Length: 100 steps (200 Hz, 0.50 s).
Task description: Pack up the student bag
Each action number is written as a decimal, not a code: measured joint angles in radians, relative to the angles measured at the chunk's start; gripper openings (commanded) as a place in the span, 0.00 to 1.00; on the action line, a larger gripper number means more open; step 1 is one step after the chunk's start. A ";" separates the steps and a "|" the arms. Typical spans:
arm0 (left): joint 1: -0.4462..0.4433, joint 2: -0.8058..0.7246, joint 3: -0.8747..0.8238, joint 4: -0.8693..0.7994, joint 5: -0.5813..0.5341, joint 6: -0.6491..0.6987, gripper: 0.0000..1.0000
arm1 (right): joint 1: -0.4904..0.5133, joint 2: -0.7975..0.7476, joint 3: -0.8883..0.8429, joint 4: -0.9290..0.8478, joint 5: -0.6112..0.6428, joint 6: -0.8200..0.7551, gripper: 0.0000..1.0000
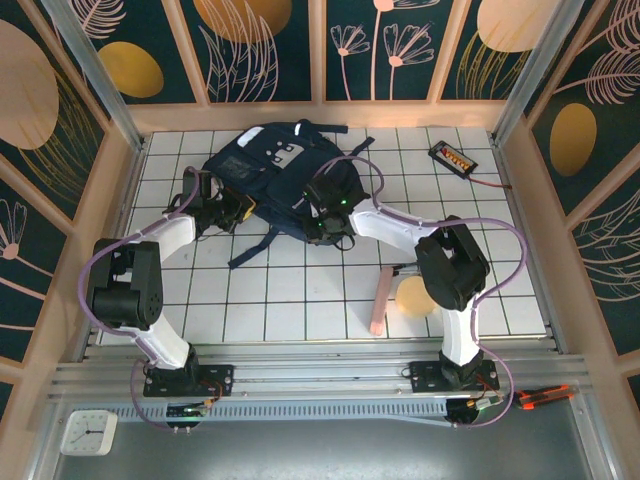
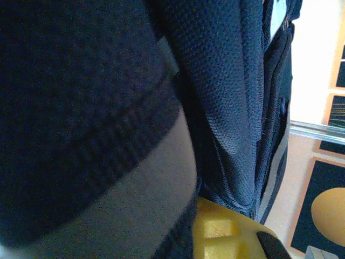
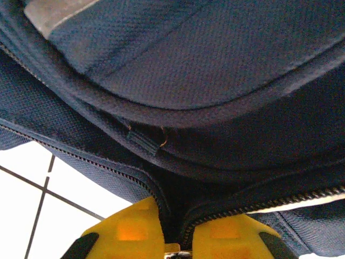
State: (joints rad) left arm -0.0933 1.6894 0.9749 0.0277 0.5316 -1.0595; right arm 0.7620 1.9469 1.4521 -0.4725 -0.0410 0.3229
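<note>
Barely begun: left gripper (image 1: 238, 208) and right gripper (image 3: 175, 216) pinch the student bag (image 1: 270, 165) (right one at its zipper) while a pink stick (image 1: 380, 300) lies unpacked

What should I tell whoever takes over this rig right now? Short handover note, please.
Left gripper: shut, apparently pinching the bag at its near left edge.
Right gripper: shut on the bag at the zipper, near right edge.
The bag lies far middle on the table. A pink bar and a tan disc lie loose by the right arm; a black device sits far right.
Done: both grippers hold the bag. What is inside it cannot be seen.
Left: probably open it, load the loose items, close it.
</note>
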 measured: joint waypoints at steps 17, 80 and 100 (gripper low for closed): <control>0.002 0.018 0.031 -0.034 0.004 0.023 0.00 | 0.000 -0.014 -0.014 0.006 0.004 -0.009 0.00; 0.066 0.108 0.159 -0.183 0.083 0.177 0.00 | -0.023 -0.079 -0.058 0.084 -0.057 -0.087 0.00; 0.074 0.144 0.221 -0.231 0.098 0.222 0.00 | -0.036 -0.079 -0.055 0.100 -0.101 -0.113 0.00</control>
State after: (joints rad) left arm -0.0196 1.8332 1.1957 -0.2031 0.6292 -0.8371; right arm 0.7258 1.8679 1.3972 -0.3721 -0.1421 0.2104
